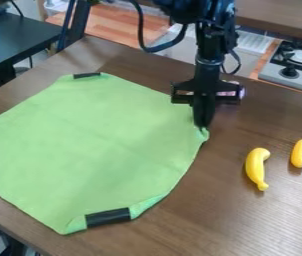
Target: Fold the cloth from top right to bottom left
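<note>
At right corner of cloth, gripper clamped on its edge; banana and yellow oval on table, apart from cloth.

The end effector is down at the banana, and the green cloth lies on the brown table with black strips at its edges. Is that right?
No: the camera view shows the end effector down at a corner of the green cloth, with the banana lying apart from it. The rest of your statement stands.
</note>
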### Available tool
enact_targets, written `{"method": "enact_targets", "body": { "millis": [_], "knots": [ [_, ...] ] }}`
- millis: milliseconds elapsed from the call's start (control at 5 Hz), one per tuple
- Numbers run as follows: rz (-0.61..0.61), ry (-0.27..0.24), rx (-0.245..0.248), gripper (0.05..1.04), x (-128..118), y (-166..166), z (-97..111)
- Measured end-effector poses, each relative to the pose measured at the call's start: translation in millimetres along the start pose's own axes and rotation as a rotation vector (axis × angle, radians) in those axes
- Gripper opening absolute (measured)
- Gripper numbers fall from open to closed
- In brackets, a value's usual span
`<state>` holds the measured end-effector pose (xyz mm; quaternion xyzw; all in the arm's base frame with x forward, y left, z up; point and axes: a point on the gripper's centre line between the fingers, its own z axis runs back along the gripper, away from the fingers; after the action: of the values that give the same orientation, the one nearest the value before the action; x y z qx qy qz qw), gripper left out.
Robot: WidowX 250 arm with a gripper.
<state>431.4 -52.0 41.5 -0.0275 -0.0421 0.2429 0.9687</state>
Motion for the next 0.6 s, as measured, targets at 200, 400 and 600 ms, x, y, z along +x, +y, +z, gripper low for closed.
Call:
{"method": "enact_targets", "body": {
  "millis": [200, 400, 600],
  "knots": [
    [0.016, -0.009, -0.039, 0.051, 2.7, 10.1, 16.7],
    [0.025, -0.015, -0.080, 0.051, 4.6, 29.3, 31.3],
    [0.041, -0.009, -0.115, 0.050, 4.7, 56.4, 42.3]
  ]
}}
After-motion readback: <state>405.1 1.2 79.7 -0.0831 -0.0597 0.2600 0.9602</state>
